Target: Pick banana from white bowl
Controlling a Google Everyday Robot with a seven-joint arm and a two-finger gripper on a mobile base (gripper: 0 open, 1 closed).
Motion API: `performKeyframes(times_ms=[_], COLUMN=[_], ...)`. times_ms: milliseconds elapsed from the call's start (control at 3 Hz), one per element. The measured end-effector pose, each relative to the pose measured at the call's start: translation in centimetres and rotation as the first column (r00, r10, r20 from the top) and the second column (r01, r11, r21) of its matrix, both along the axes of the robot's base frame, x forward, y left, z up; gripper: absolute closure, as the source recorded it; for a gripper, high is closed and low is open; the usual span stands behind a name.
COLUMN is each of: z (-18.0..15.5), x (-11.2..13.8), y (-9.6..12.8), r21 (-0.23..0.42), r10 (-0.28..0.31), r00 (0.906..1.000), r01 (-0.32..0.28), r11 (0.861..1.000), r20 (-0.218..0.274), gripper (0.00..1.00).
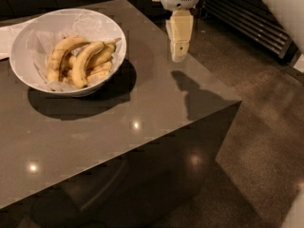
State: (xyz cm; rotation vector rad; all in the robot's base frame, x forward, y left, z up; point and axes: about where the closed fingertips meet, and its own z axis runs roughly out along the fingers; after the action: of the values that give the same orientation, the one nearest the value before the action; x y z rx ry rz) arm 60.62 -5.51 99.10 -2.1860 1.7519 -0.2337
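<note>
The banana (87, 61) is seen lying among other bananas (59, 56) in the white bowl (19, 58), well apart from the end effector (179, 56), to its left in the view. The end effector is held pointing down above the worktop (142, 103), near its far right edge; whether it is wide or narrow cannot be told

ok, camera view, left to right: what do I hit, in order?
White sheet at the left edge → white bowl with the banana in it → gripper above the table's right edge → dark slatted grille at the upper right.
</note>
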Motion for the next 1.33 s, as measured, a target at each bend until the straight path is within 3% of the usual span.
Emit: performKeyframes(times_ms=[333, 667, 1000, 1333], z=[0.4, 0.6, 0.9, 0.3], x=[0.6, 0.8, 2.2, 3.3], y=[3.9, 3.7, 4.9, 8.1], r21=[-0.011, 0.013, -0.018, -0.064], r10=[0.123, 0.118, 0.151, 0.237], r00=[0.9921, 0.9922, 0.9869, 0.9705], r01=[-0.123, -0.119, -0.151, -0.234], r11=[0.992, 0.993, 0.988, 0.970], r20=[0.022, 0.041, 0.056, 0.045], gripper=[0.00, 0.00, 0.00, 0.00])
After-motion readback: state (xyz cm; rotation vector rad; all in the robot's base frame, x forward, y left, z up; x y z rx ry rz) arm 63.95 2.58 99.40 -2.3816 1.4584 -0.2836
